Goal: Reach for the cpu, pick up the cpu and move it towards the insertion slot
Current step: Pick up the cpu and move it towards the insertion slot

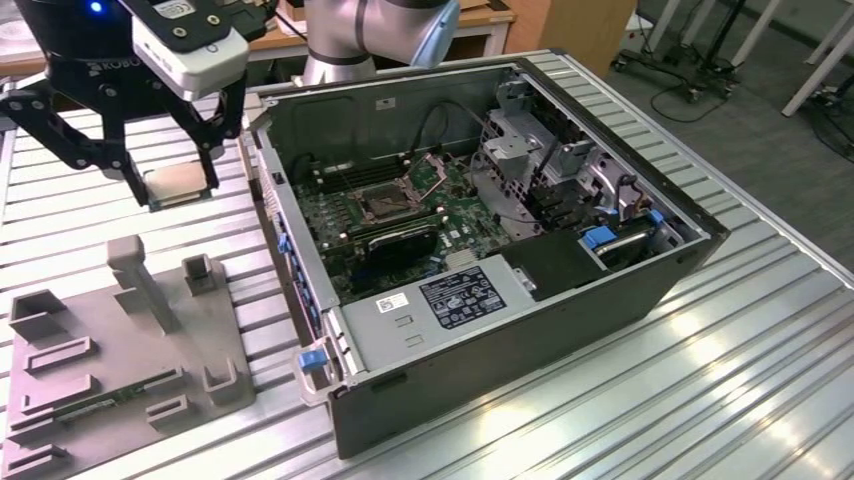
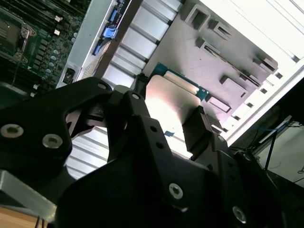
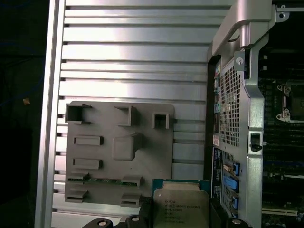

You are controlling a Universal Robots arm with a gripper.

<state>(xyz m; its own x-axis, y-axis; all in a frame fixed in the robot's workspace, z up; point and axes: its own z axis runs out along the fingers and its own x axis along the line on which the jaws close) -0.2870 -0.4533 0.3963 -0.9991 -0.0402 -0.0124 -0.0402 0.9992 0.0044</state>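
The cpu [image 1: 179,182], a small square chip with a pale metal face and green edge, hangs above the slatted table to the exterior view's left of the open computer case [image 1: 534,280]. My gripper [image 1: 178,190] is shut on it, one black finger on each side. Both wrist views show the cpu [image 2: 173,97] [image 3: 180,203] clamped between the fingers [image 2: 202,130]. The insertion slot [image 1: 378,205], a square socket with a shiny frame and dark centre, sits on the motherboard inside the case, apart from the cpu. It also appears in the wrist views as the insertion slot [image 2: 9,38] [image 3: 292,102].
A grey fixture plate [image 1: 120,340] with raised holders and a thin green circuit strip lies on the table below the gripper. The case wall [image 3: 237,95] stands between the gripper and the motherboard. Drive cages and a power supply [image 1: 461,295] sit inside the case.
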